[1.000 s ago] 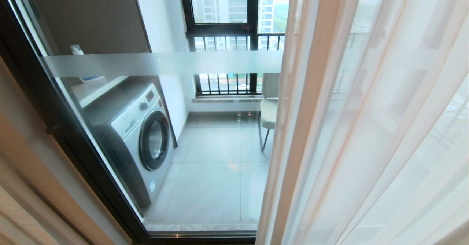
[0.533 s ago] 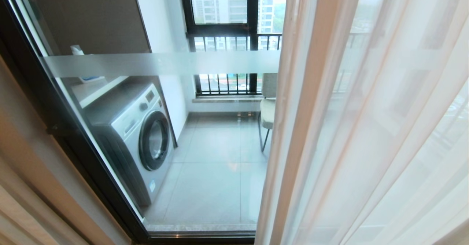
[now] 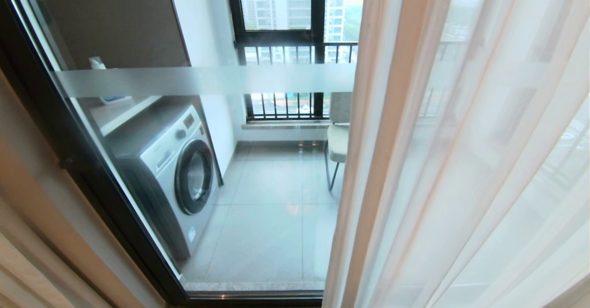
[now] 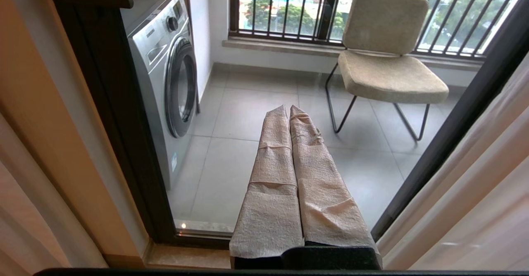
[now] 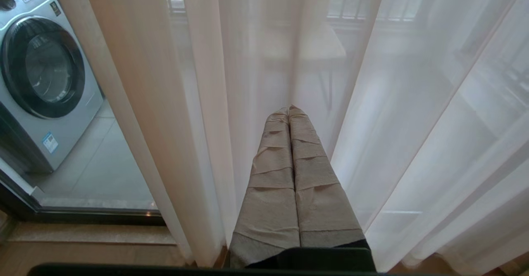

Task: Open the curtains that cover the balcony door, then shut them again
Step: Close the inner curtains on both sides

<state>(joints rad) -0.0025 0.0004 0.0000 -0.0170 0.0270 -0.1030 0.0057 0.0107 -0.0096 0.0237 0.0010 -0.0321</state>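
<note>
My right gripper [image 5: 290, 108] is pressed closed and empty, its tip right at the folds of the curtains [image 5: 256, 82] ahead; my left gripper [image 4: 288, 108], also closed, faces bare balcony door [image 4: 248, 115] glass. Pushing closed-fingered, I judge the thin sheer could slip off sideways or snag and drag. The curtains hang upright, long axis vertical, their free edge towards the uncovered glass.
</note>
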